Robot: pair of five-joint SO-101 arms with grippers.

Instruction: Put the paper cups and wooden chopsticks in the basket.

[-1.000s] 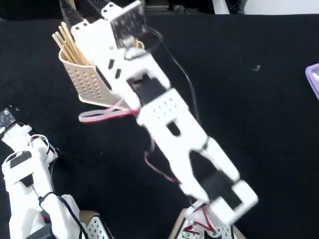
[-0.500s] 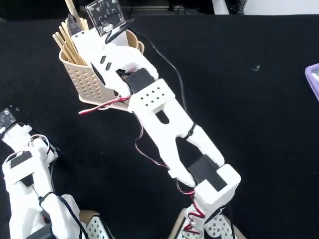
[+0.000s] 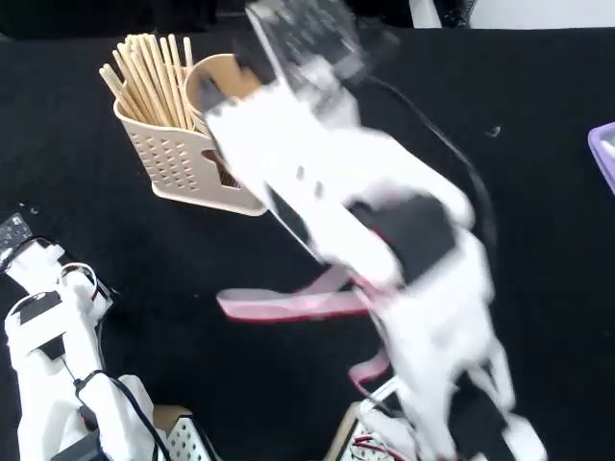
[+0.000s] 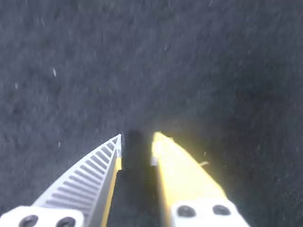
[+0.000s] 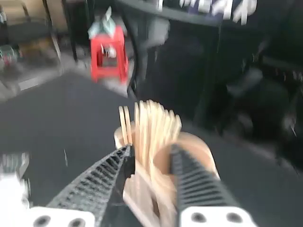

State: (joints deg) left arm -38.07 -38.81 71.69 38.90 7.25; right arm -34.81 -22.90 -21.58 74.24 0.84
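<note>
Wooden chopsticks (image 3: 149, 72) upright in beige perforated basket (image 3: 178, 158) | paper cup (image 3: 207, 75) inside | right hand (image 5: 150, 148) parted, empty

Matt perforated plastic basket (image 3: 183, 163), bare wooden chopsticks (image 3: 152, 72), paper cup (image 3: 223, 75), fuzzy cloth tabletop (image 3: 144, 274).

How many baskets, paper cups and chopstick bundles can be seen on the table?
Basket: 1
Paper cup: 1 (one rim visible, standing in the basket)
Bundle of wooden chopsticks: 1 (single sticks too many to count)
Total: 3
</note>
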